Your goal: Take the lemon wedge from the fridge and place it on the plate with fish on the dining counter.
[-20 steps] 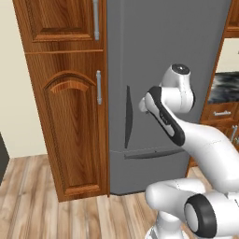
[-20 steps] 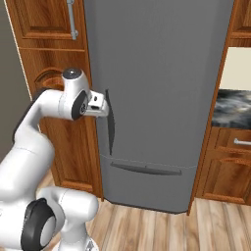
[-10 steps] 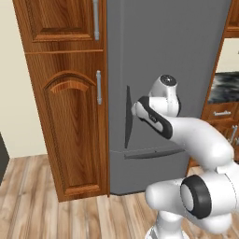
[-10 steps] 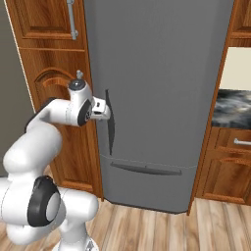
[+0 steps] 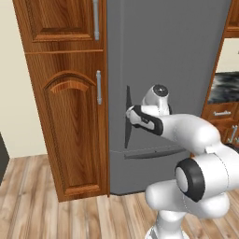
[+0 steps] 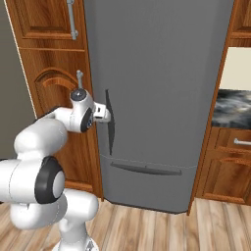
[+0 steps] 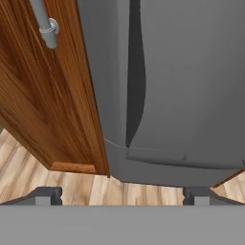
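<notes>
**Fridge still shut, gripper right up at the handle: easy to fumble this grab**

Biggest thing first: the fridge point(image 5: 168, 70) is closed, so we can't see the lemon wedge at all. We're guessing it's inside on a shelf, but nothing here shows it. The plate and dining counter aren't anywhere in front of us either.

What could go wrong, as we see it: the dark curved handle point(image 6: 109, 122) is slim and sits close to the fridge's left edge, right beside the brown wooden cupboard point(image 5: 70, 130). If the fingers close a bit off to the side, they could pinch air or slide off the curve, and the door won't budge. Swing too far left and we'd bump the cupboard's own metal handle point(image 5: 98, 87) instead. And pulling at a bad angle could make the grip slip off halfway through the swing.

The arm pose: it reaches forward from the base with the elbow bent, forearm roughly level, hand pointed at the fridge front at about handle height. The gripper point(image 6: 104, 113) sits just beside the upper part of the handle. We can't tell if it's touching.

In the hand view the two fingertips point(image 7: 47, 195) stand spread wide apart, with nothing between them.
</notes>
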